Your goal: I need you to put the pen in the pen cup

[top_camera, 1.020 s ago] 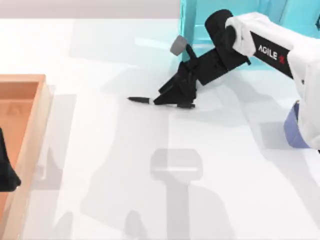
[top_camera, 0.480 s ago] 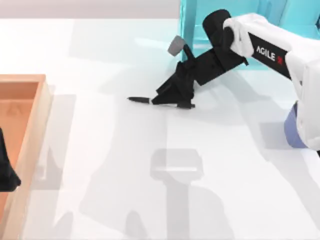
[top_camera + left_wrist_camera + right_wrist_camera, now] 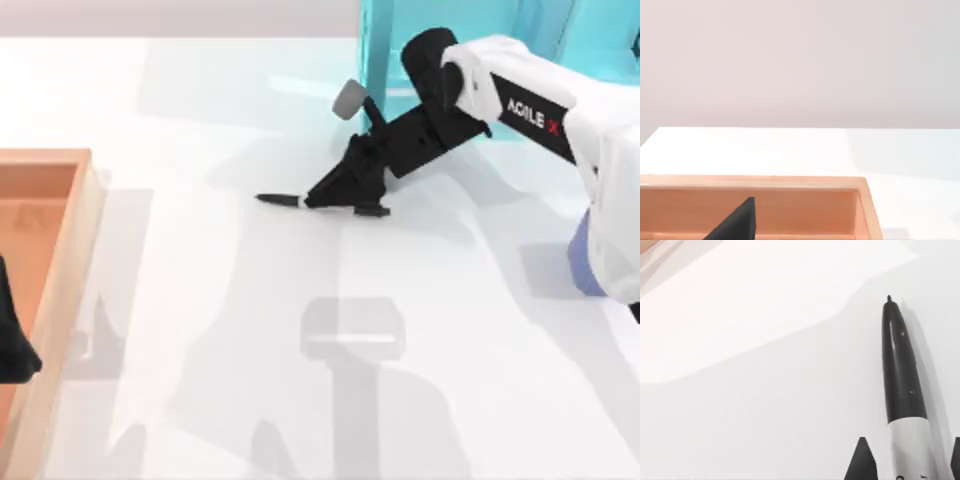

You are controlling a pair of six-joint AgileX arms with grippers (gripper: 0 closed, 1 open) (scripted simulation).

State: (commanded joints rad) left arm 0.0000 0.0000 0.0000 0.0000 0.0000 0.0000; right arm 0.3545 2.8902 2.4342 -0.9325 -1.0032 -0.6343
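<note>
The pen (image 3: 280,200) lies flat on the white table, left of centre-back, its pointed tip toward the left. My right gripper (image 3: 338,200) is down over its middle. In the right wrist view the gripper (image 3: 907,462) is open, one fingertip on either side of the pen's white label band, with a small gap between them and the pen (image 3: 897,370). A sliver of the periwinkle-blue pen cup (image 3: 582,262) shows at the right edge, mostly hidden behind my right arm. My left gripper (image 3: 12,345) is parked at the far left over the orange tray.
A large turquoise shelf unit (image 3: 385,40) stands at the back right, just behind my right arm. The orange wooden tray (image 3: 60,260) runs along the left edge, and its rim (image 3: 790,182) shows in the left wrist view. White tabletop stretches between them.
My right arm's wrist has shifted slightly left and lowered over the pen. The pen has not moved. The left arm is still.
</note>
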